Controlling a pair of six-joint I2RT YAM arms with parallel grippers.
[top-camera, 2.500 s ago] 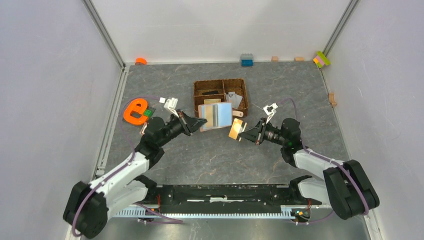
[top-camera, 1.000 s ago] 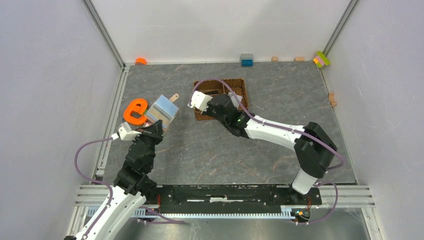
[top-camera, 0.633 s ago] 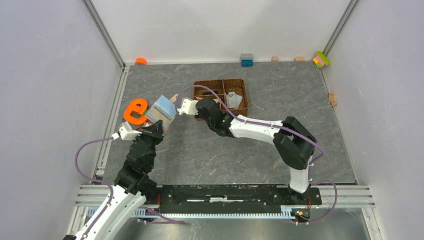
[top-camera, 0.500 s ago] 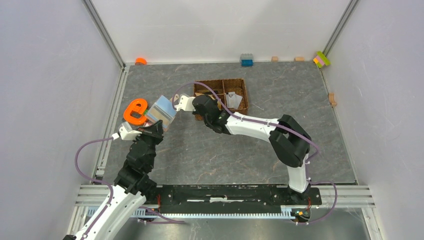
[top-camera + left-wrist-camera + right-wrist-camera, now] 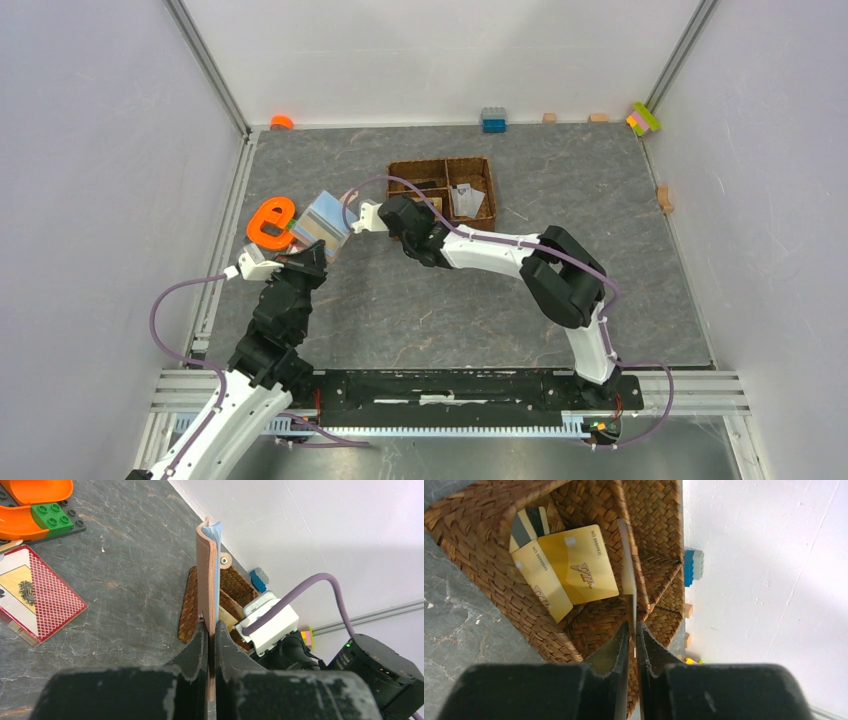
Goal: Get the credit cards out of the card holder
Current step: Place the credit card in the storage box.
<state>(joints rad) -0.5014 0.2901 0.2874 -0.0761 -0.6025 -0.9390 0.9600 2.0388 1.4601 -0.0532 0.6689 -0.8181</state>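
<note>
- Left wrist view: the left gripper (image 5: 210, 630) is clamping the card holder (image 5: 205, 580) upright, edge-on, above the table (image 5: 125, 555).
- The right gripper (image 5: 633, 630) is pinching a thin card (image 5: 626, 570) by the woven basket (image 5: 589, 625), where gold cards (image 5: 579, 572) are lying.

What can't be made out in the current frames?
- Wallet contents: the wallet is edge-on in the left gripper in the left wrist view. In the top view it is too small to count cards.
- Face of the card in the right gripper: it is edge-on in the right wrist view and cannot be picked out from above.
- Striped card in the basket: partly covered by the gold cards.
</note>
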